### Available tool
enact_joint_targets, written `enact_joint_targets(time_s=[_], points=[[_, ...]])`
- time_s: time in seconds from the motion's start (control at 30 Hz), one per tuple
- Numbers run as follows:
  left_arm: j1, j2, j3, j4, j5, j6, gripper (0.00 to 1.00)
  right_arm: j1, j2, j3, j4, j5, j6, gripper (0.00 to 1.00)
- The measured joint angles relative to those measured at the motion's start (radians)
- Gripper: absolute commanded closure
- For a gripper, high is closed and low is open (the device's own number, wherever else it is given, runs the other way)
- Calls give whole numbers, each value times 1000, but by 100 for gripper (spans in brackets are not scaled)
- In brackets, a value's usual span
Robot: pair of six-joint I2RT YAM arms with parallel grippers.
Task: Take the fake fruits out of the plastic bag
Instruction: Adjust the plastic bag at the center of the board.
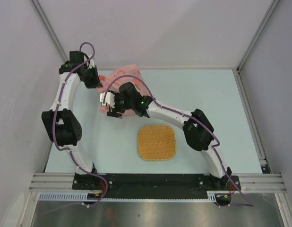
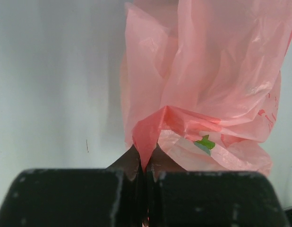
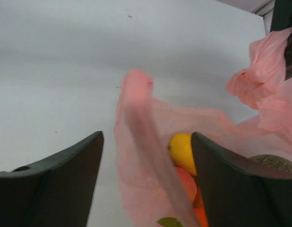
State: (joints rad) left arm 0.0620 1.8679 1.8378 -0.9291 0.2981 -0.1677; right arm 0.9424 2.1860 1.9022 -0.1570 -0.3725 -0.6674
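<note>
Plastic bag (image 1: 118,75): pink, thin and crinkled, lying at the far left of the worktop (image 1: 207,104) with both of your arms reaching to it. Your left claw (image 2: 145,160) is clamped fully closed on a gathered pinch of the film. In the left wrist view the plastic narrows to a point exactly where the two fingers meet, then fans out above them. A small green leaf (image 2: 204,143) shows through the film just right of that pinch. Your right claw (image 3: 147,136) stands wide open at the near side of the bag, gripping nothing. A loose fold of film rises in the gap between its fingers, and you cannot tell from these views whether either pad touches it. Inside the bag, seen from the right wrist: a yellow fruit (image 3: 182,152) just beside the right-hand finger, a round orange fruit (image 3: 186,184) touching it from below, and the netted rind of the melon (image 3: 273,163) at the right edge. The woven mat (image 1: 157,143) lies flat nearer the arm bases, apart from the bag, with no fruit on it.
</note>
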Motion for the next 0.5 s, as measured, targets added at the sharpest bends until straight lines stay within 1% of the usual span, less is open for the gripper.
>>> enact_joint_targets(time_s=[0.03, 0.1, 0.13, 0.17, 0.2, 0.27, 0.37, 0.47, 0.5], points=[[0, -5, -5, 2, 2, 0, 100, 0, 9, -8, 18, 2, -2, 54], [0, -11, -10, 2, 4, 0, 100, 0, 14, -23, 48, 11, 7, 74], [0, -13, -10, 3, 6, 0, 100, 0, 14, -27, 60, 20, 23, 91], [0, -13, -10, 4, 10, 1, 100, -1, 14, -27, 73, 26, 26, 98], [0, -13, -10, 5, 16, 2, 100, -2, 10, -27, 86, 34, 34, 100], [-3, -13, -10, 5, 31, 11, 100, -6, -16, -40, 93, 42, 43, 100], [-10, -13, -7, 0, 77, 62, 100, -36, -128, -121, 85, 43, 37, 100], [-35, -15, -3, -8, 106, 126, 100, -114, -276, -192, 60, 35, 31, 100], [-48, -25, -19, 5, 124, 143, 100, -161, -330, -202, 53, 35, 31, 100]])
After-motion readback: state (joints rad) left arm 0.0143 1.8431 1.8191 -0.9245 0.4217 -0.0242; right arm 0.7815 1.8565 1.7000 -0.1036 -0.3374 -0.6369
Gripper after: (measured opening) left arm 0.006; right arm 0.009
